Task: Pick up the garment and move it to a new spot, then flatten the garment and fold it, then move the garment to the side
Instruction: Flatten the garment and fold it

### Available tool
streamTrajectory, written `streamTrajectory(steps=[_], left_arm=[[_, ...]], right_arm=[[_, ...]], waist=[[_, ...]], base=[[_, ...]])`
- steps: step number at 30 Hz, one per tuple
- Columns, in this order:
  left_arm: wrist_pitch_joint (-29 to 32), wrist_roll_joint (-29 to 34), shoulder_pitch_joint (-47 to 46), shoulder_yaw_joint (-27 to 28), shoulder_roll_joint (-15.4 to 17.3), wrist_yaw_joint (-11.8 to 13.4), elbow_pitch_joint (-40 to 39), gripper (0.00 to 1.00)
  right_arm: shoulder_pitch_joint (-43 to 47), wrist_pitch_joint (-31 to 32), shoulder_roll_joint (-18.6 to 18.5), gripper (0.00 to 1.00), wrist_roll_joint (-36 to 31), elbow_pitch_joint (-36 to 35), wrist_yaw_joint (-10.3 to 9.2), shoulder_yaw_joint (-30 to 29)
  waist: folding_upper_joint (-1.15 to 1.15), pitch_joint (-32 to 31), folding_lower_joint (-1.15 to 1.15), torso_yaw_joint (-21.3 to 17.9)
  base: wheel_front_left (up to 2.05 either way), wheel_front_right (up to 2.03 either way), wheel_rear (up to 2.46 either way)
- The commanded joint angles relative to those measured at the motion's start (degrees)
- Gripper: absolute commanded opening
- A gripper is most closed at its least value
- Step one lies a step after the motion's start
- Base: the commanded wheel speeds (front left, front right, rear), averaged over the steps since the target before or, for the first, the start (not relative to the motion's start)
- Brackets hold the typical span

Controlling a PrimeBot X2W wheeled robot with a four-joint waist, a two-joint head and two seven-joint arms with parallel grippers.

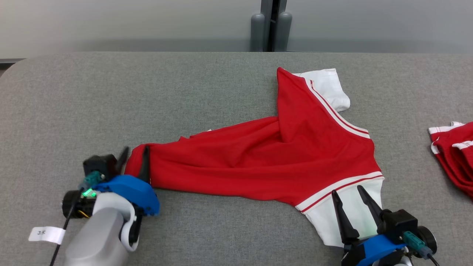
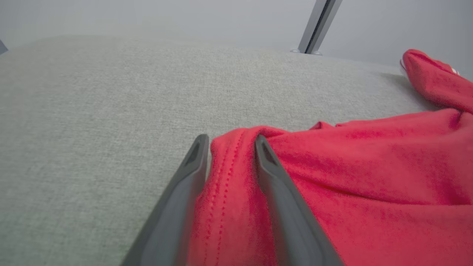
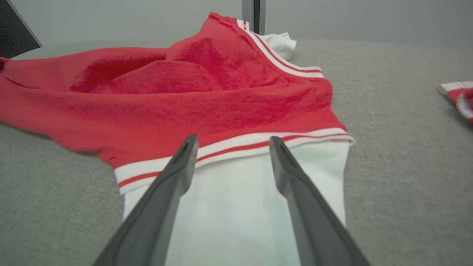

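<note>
The garment (image 1: 258,162) is a red shirt with white sleeves and striped trim, stretched out sideways on the grey table (image 1: 111,96). My left gripper (image 1: 136,148) sits at its left end. In the left wrist view the stitched red hem (image 2: 225,192) lies between the left gripper's (image 2: 231,138) parted fingers, so it stands open. My right gripper (image 1: 346,190) hangs open at the near right over the white sleeve (image 1: 332,218). The right wrist view has the right gripper (image 3: 232,137) with its fingers spread above that sleeve (image 3: 236,207), tips near the striped trim.
Another red and white garment (image 1: 454,151) lies bunched at the table's right edge, also in the right wrist view (image 3: 460,96). A white label (image 1: 46,234) hangs from my left arm's cable. A grey post (image 1: 271,26) stands behind the table's far edge.
</note>
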Motion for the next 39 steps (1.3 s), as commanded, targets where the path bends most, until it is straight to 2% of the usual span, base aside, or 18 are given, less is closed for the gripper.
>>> streamTrajectory(steps=[1, 7, 15, 24, 29, 39], left_arm=[[-0.24, 1.51, -0.73, 2.72, 0.52, 1.43, -2.33, 1.0], [-0.19, 8.46, 7.23, 12.89, -0.31, 3.25, -12.25, 1.0], [-0.2, 16.74, 19.02, 20.81, -4.38, 0.02, -17.39, 1.0], [-0.21, 21.29, 27.48, 24.47, -8.63, -3.08, -19.34, 1.0], [-0.2, 23.55, 29.48, 24.07, -9.42, -4.48, -18.8, 1.0], [-0.21, 25.67, 28.55, 24.75, -9.79, -5.64, -19.2, 1.0]], right_arm=[[-0.79, -0.01, -0.09, 1.0, -0.34, -0.57, 0.0, -0.19], [0.15, -0.01, -0.09, 1.0, 0.08, -1.54, 0.0, -0.93], [3.15, -0.01, -0.11, 1.0, 0.34, -0.89, 0.0, -2.15], [7.32, -0.02, -0.1, 1.0, -1.08, 1.02, 0.0, -4.15], [9.36, -0.02, -0.1, 1.0, -2.24, 2.68, 0.0, -6.43], [8.51, 0.01, -0.08, 1.0, -5.22, 8.99, 0.0, -10.41]], waist=[[0.0, 0.05, -0.01, 0.02], [0.0, -1.13, -0.01, 0.29], [0.0, -4.93, -0.01, 1.41], [0.0, -7.51, -0.01, 2.14], [0.0, -8.37, -0.01, 2.58], [0.0, -8.98, -0.01, 3.39]], base=[[0.0, 0.0, 0.0], [0.0, 0.0, 0.0], [0.0, 0.0, 0.0], [0.0, 0.0, 0.0], [0.0, 0.0, 0.0], [0.0, 0.0, 0.0]])
